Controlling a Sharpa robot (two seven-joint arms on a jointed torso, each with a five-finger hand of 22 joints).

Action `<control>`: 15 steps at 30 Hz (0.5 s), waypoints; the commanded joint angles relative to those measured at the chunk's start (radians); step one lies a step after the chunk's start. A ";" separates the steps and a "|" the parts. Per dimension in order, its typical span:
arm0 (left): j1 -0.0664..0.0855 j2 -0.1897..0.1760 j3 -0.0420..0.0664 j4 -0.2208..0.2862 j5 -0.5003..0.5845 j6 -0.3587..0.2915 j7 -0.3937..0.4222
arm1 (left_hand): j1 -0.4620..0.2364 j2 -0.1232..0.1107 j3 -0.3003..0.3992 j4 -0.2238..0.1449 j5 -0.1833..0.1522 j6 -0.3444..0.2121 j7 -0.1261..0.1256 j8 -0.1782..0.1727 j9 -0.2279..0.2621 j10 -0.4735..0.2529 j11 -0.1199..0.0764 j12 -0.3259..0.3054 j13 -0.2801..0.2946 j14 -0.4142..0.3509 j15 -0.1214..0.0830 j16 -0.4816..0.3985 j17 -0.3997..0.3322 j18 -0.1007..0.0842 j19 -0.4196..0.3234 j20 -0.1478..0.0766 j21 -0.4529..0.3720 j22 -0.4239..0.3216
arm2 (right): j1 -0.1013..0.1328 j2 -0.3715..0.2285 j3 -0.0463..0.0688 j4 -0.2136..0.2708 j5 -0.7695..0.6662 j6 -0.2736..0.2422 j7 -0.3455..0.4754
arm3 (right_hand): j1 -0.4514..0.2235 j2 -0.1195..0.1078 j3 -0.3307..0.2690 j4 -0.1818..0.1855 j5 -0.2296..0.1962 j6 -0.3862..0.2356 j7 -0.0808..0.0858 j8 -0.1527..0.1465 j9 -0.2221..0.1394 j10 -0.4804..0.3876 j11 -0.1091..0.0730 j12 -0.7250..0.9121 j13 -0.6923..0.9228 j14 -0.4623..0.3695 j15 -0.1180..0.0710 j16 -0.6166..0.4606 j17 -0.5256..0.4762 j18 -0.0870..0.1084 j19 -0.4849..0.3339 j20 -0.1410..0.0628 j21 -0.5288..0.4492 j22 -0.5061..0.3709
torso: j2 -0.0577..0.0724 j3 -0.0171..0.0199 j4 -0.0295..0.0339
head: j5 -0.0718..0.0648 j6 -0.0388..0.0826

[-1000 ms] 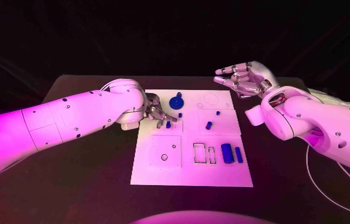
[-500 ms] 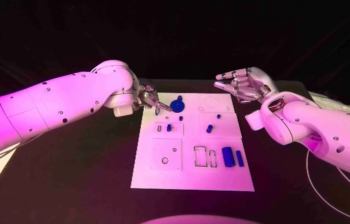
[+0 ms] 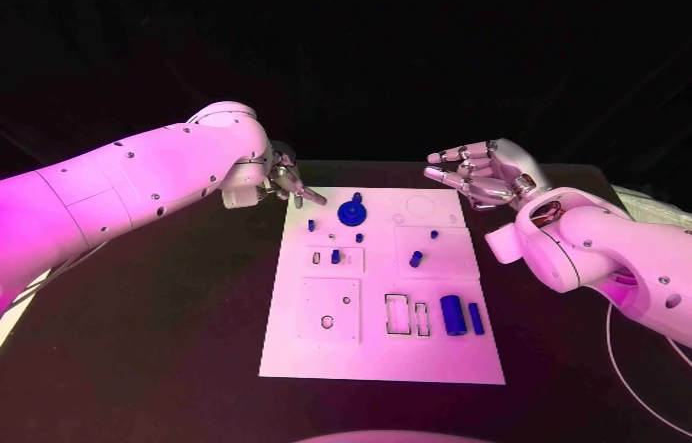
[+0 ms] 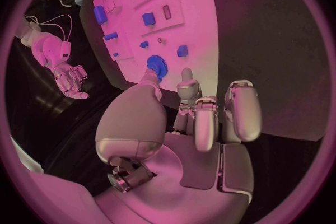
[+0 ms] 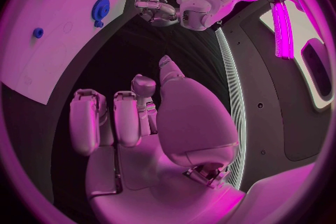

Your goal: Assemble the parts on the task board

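Hovering empty with fingers loosely curled, the left hand point(image 3: 284, 185) sits just beside the blue gear point(image 3: 352, 206).

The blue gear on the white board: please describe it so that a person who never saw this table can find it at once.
Start from the white task board in the middle of the black table. Go to its far edge, close to the left hand. There lies the blue gear, round and toothed with a small blue part right beside it; the other blue parts are small blocks, pegs or bars.

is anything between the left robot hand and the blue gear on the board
Nothing visible. The left robot hand hovers off the task board's far left corner, holding nothing, and only bare board lies between it and the blue gear.
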 commanded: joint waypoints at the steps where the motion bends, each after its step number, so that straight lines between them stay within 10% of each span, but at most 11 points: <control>1: 0.003 0.025 -0.003 -0.041 -0.052 0.085 0.025 | 0.000 0.014 -0.010 0.000 -0.002 0.013 -0.003 0.008 -0.003 0.013 -0.001 0.012 0.008 0.105 -0.002 0.003 0.264 0.012 0.014 -0.002 0.012 0.070 | -0.001 0.002 0.000 0.002 -0.001 0.015 0.010 | -0.006 0.006 -0.006 -0.001 0.007 -0.006 -0.002 0.002 0.001 -0.007 0.000 -0.001 -0.001 0.047 0.009 -0.004 0.000 0.011 -0.007 0.002 -0.004 0.000 | 0.001 -0.0021 0.0004 | -0.002 0.001; 15: -0.004 0.106 -0.027 -0.167 -0.055 0.134 0.050 | 0.042 0.056 -0.015 -0.004 0.000 0.030 -0.009 0.017 -0.006 0.023 -0.007 0.023 0.015 0.105 -0.008 0.003 0.264 0.010 0.021 -0.007 0.018 0.078 | -0.002 0.006 0.000 0.000 -0.002 0.018 0.011 | -0.004 0.009 -0.009 -0.002 0.020 -0.006 -0.002 0.002 0.002 -0.007 0.000 0.001 0.000 0.047 0.009 -0.005 0.000 0.011 -0.006 0.002 -0.004 0.000 | 0.006 -0.0034 -0.0043 | 0.001 -0.004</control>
